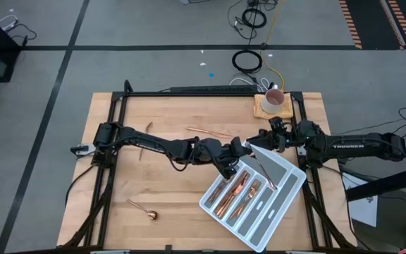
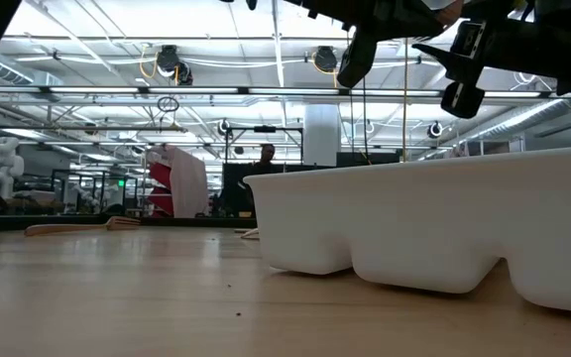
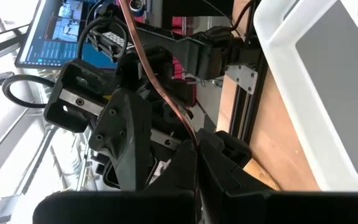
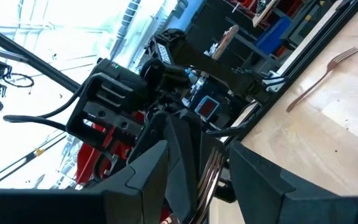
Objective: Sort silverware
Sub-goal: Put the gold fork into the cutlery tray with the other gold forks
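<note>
Now: left pincer [image 1: 240, 147] clenched on utensil [image 3: 157, 87] | right pincer [image 1: 258, 141] still part open around it | release one cleanly above tray [image 1: 287, 194], near tabletop's right edge

1. Copper pieces [image 1: 237, 192] lying lengthwise in three tray slots, handles parallel.
2. One thin piece [image 1: 266, 171] slanting across the tray's upper corner.
3. Fork [image 1: 213, 131] flat on the wood, far side of centre.
4. Spoon [image 1: 144, 209] alone near the front-left, bowl toward the front edge.
5. Slim copper handle [image 3: 160, 93] pinched upright in dark fingers.
</note>
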Motion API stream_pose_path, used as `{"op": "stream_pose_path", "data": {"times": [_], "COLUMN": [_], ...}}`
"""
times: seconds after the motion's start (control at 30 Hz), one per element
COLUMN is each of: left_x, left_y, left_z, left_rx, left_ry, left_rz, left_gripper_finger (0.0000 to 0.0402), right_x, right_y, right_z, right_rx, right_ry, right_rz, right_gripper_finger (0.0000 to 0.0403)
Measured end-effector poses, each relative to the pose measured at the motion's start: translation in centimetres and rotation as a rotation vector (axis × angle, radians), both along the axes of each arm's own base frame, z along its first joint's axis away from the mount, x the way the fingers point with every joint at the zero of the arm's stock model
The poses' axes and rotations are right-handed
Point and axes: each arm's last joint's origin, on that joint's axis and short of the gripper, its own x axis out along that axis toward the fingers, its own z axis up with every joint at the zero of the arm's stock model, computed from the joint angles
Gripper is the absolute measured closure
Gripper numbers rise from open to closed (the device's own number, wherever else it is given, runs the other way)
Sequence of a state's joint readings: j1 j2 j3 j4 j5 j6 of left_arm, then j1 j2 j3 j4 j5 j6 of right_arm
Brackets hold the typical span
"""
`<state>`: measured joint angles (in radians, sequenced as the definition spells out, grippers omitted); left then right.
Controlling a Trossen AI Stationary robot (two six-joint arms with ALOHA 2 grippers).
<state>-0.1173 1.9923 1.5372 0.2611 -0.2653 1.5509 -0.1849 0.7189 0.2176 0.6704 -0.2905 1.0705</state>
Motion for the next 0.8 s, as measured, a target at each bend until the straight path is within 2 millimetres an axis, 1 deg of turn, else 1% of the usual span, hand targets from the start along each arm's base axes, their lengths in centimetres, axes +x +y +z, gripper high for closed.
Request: {"op": "stream_pose_path", "data": {"times": [0.4,0.5,0.57,0.63,0.8], "left_x": [0.00,0.00,0.00,0.00,0.00], "left_y": [0.02,0.00,0.02,0.02,0.02], "left_z": [0.01,0.01,0.00,0.00,0.01], "left_rx": [0.001,0.001,0.001,0.001,0.002], "left_ry": [-0.001,-0.001,0.000,0.000,0.000], "left_rz": [0.001,0.000,0.000,0.000,0.000], "left_gripper_finger": [0.0400,0.0401,0.0401,0.0401,0.0401], "right_x": [0.12,0.12,0.13,0.13,0.12], "right_y": [0.36,0.36,0.36,0.37,0.37], "right_z": [-0.52,-0.52,-0.52,-0.52,-0.54], "right_rx": [0.012,0.010,0.003,-0.007,-0.058], "right_ry": [0.054,0.054,0.053,0.052,0.047], "right_rz": [0.023,0.023,0.024,0.025,0.019], "right_gripper_finger": [0.0245,0.0254,0.0271,0.0297,0.0383]}}
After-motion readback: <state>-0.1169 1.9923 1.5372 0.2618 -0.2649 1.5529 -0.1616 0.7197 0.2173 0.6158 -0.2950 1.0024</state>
